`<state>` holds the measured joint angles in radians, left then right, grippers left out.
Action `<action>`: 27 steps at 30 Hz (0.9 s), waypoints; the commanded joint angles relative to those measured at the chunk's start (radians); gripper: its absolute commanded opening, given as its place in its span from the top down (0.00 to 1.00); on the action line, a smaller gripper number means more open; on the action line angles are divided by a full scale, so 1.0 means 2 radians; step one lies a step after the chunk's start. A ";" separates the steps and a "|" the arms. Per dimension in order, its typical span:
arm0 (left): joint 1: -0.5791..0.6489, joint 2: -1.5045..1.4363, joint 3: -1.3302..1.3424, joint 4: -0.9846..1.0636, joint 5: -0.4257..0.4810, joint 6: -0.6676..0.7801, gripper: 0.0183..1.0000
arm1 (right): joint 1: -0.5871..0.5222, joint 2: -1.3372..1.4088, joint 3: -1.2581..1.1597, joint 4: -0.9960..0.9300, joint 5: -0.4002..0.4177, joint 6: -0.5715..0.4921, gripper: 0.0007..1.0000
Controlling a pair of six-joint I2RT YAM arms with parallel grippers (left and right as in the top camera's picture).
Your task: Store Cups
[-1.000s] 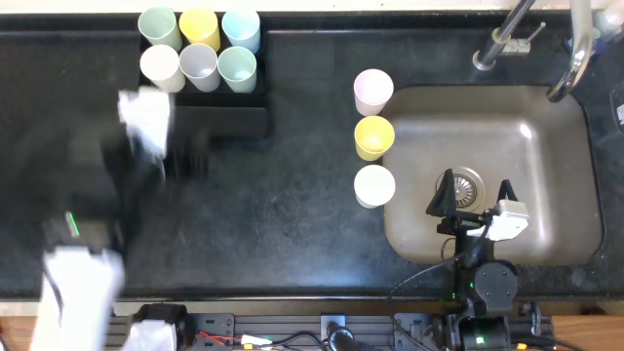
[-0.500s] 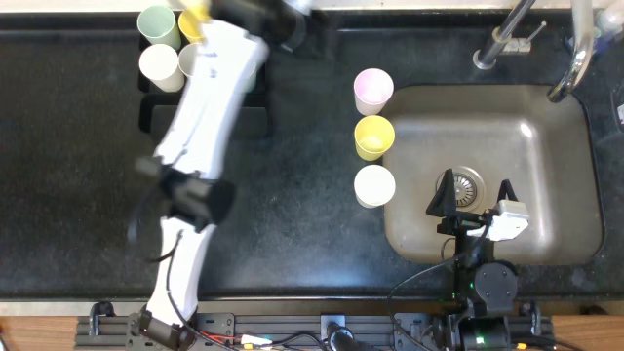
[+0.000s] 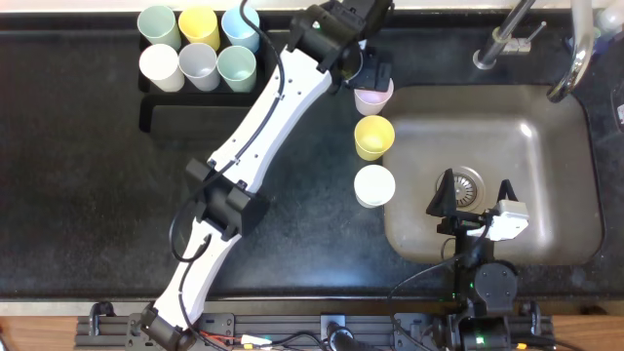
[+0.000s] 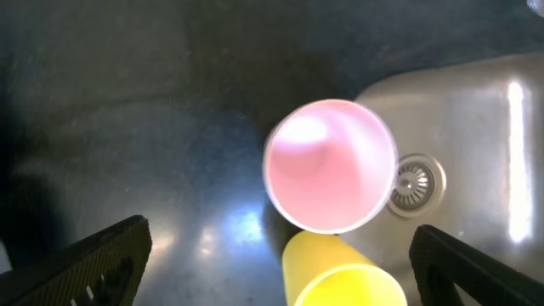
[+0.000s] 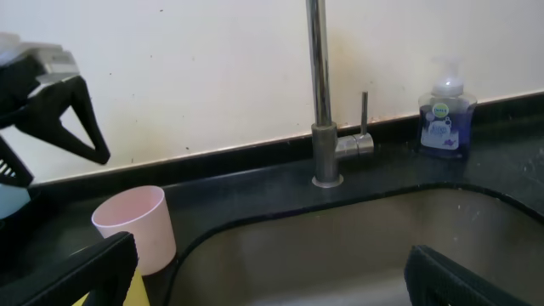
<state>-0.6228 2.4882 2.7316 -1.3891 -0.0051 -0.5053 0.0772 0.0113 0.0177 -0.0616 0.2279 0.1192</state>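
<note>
the left gripper (image 4: 280, 231) is held above a pale pink plastic cup (image 4: 331, 166), its two fingers spread wide apart with nothing between them. the cup is stood upright on the dark stone worktop (image 3: 97, 195), just beside the rim of the stainless steel sink (image 3: 546, 127). it is at the twelve o'clock end of a short row, with a yellow plastic cup (image 3: 374, 136) and a white plastic cup (image 3: 374, 185) set toward six o'clock. a black rack (image 3: 195, 112) holding six cups is placed at about ten o'clock from the row. the right gripper (image 3: 475, 192) is parked over the sink, fingers apart and empty. the step in hand is judged to be the approach to the pink cup. next, a descent around its wall and a gentle closing are called for.
</note>
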 commanded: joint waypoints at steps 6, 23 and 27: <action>0.008 0.036 0.012 -0.003 -0.011 -0.040 0.00 | -0.003 -0.004 -0.007 0.003 0.003 0.002 0.00; 0.022 0.063 0.012 -0.001 -0.010 -0.077 0.00 | -0.003 -0.004 -0.006 0.003 0.003 0.002 0.00; 0.023 0.063 0.012 0.000 -0.010 -0.077 0.00 | -0.003 -0.004 -0.007 0.003 0.003 0.002 0.00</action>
<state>-0.5800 2.6011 2.7319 -1.3914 -0.0166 -0.6346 0.0772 0.0113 0.0177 -0.0616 0.2283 0.1192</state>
